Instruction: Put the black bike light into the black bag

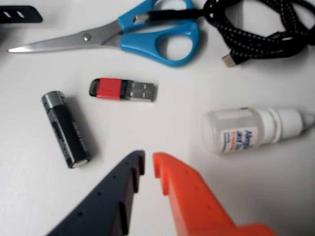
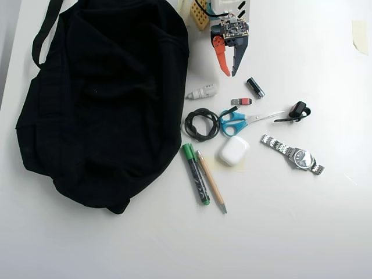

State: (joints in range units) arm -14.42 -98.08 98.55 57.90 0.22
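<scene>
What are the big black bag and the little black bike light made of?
The bag looks like soft matte cloth: it wrinkles and slumps flat. The bike light seems to be hard dark plastic with a thin rubbery strap, though it is too small to be sure.

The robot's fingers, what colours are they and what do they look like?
The gripper has two pointy plastic fingers. One finger is bright orange, the other finger is dark navy, and both have small round holes and notched inner edges. In the overhead view, a small circuit board sits above them, with yellow-cream plastic parts and black cables behind.
</scene>
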